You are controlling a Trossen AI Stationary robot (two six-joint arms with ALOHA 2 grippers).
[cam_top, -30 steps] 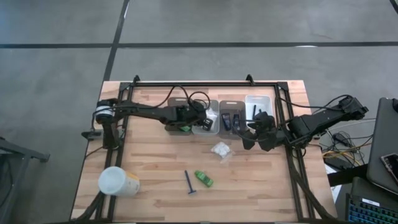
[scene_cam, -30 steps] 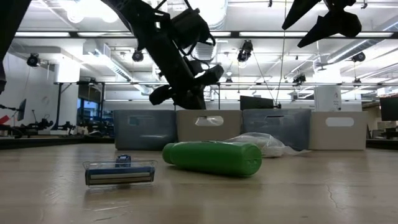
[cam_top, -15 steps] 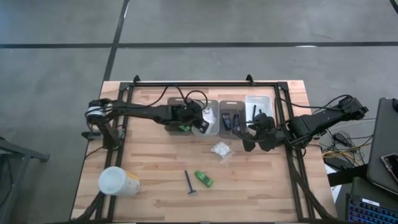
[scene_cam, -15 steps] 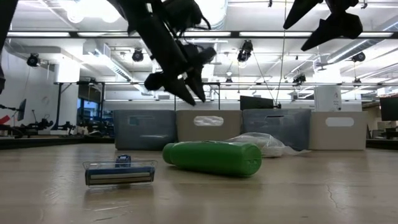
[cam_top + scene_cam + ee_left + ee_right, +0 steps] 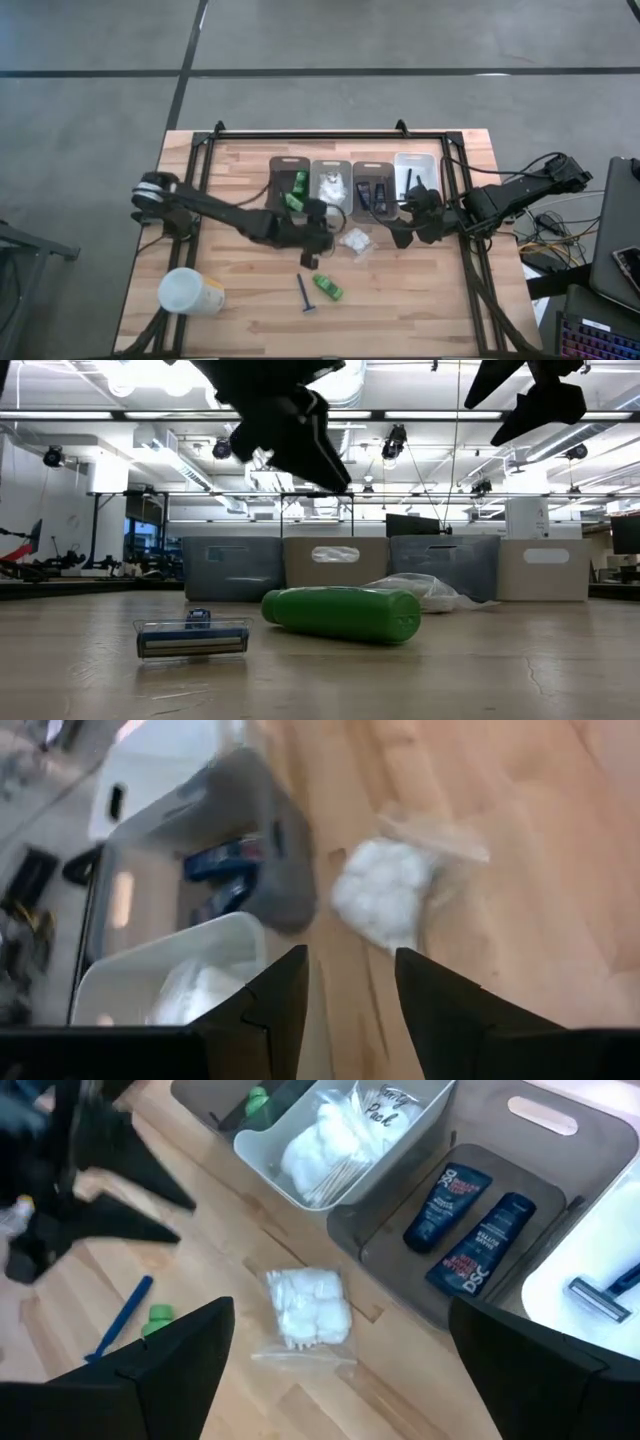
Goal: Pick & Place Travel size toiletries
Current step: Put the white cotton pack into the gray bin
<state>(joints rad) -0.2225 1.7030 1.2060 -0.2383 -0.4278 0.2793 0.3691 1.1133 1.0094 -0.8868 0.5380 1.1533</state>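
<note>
while both hands (image 5: 311, 255) (image 5: 398, 236) hang spread, crinkly white packet (image 5: 354, 243) lies betw. them on wood-grain table (image 5: 240, 270).

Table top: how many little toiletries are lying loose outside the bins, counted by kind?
Green bottle: 1
White packet: 1
Razor: 1
Total: 3
</note>
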